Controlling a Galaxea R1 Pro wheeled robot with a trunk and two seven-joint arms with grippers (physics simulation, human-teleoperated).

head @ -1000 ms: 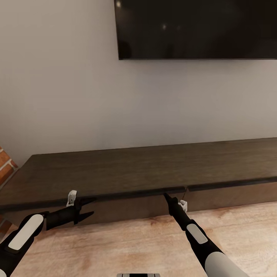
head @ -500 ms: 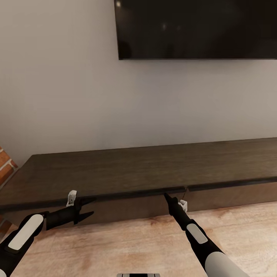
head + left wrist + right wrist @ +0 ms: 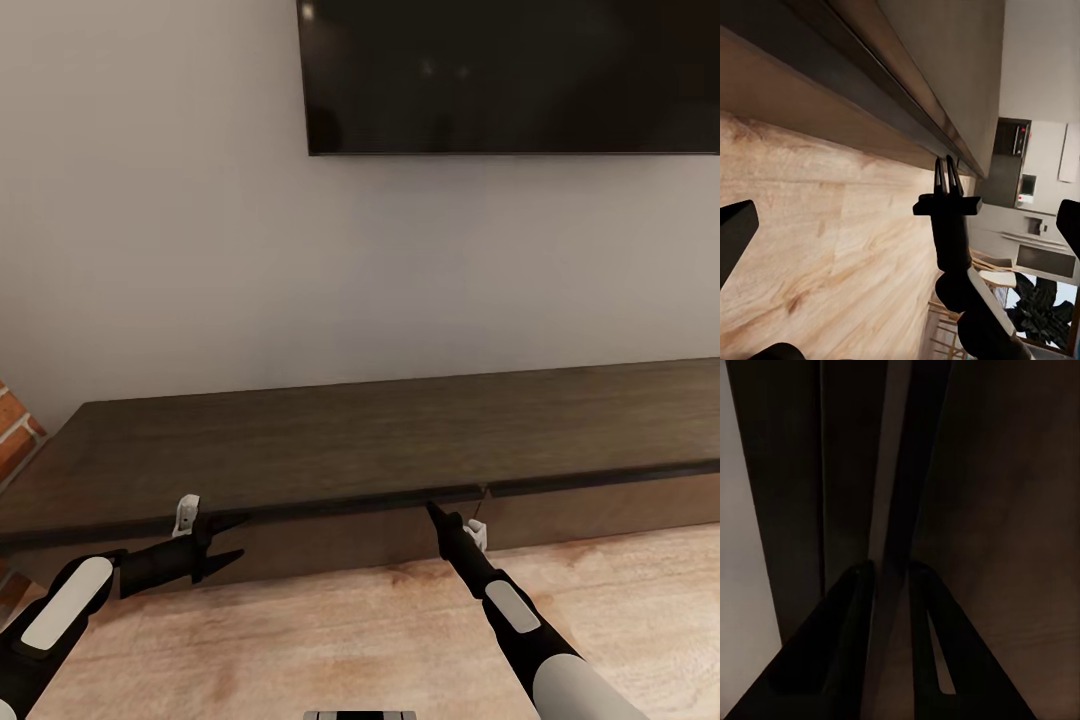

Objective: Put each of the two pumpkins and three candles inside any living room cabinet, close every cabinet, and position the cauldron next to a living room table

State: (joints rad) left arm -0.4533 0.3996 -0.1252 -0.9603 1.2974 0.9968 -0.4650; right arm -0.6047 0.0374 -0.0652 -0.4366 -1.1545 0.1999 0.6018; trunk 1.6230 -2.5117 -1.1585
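— Dark-brown cabinet (image 3: 400,450): front at the right gripper looks slightly ajar; right end cut off by frame. Right gripper (image 3: 432,511)?

— Jaws narrow, tips at the front's top edge. Left gripper (image 3: 228,541) spread wide, empty, just before the cabinet front.

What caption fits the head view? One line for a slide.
Right end effector tips at the dark cabinet top's front edge, left end effector open beside it, below a wall-mounted TV.

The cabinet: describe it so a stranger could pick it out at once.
Under the black wall-mounted TV, against the pale wall, the cabinet runs long and low across the wood floor. Both grippers, left and right, sit at its front edge. Its dark-brown wood and plain, handle-less fronts set it apart.
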